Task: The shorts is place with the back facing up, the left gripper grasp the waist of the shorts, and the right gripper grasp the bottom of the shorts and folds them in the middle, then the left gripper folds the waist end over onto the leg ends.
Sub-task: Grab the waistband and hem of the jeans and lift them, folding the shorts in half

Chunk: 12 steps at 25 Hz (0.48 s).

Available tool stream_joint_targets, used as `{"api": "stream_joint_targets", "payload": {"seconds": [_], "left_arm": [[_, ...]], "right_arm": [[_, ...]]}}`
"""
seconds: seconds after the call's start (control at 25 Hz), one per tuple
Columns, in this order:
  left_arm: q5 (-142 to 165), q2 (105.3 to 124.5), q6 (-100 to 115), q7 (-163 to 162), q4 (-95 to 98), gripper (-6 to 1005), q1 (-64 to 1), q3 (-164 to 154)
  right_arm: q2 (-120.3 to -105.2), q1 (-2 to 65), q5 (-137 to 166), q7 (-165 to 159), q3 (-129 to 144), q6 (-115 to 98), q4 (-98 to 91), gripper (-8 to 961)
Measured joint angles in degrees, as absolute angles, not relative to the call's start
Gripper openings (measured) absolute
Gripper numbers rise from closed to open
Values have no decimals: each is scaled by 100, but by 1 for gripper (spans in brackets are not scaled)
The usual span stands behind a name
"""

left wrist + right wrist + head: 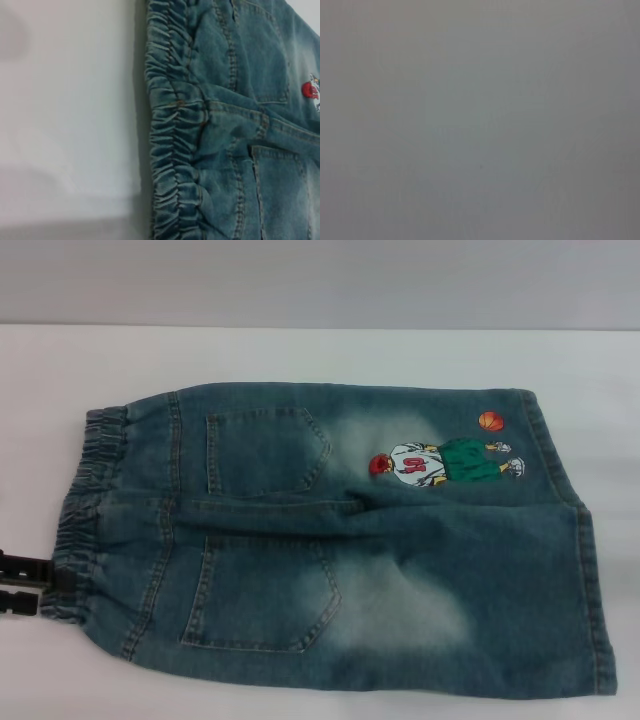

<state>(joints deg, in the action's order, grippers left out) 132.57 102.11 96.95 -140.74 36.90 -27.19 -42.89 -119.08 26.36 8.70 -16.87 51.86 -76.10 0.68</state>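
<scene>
The shorts lie flat on the white tabletop, back side up, filling most of the head view. They are faded blue denim with pale washed patches, two stitched patch pockets and an embroidered cartoon basketball player with an orange ball beside it. The waist, a darker, gathered elastic band with puckered ridges, is at the robot's left; the leg ends, straight flat hems, are at its right.

The left pincer shows only as black fingertips at the left edge of the head view, level with the tabletop and reaching to the nearer end of the waist. Its tips seem to touch the band, but I cannot tell how far it is open. The right pincer is out of sight.
</scene>
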Motion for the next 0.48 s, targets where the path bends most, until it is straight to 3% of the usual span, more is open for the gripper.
{"api": "stream_joint_targets", "payload": {"seconds": [0.48], "left_arm": [[13565,10258,9480,-14116,3686,839,-2771,-4296]], "right_arm": [[-11908,2651,870,-1687,5208,-7611,43,661]]}}
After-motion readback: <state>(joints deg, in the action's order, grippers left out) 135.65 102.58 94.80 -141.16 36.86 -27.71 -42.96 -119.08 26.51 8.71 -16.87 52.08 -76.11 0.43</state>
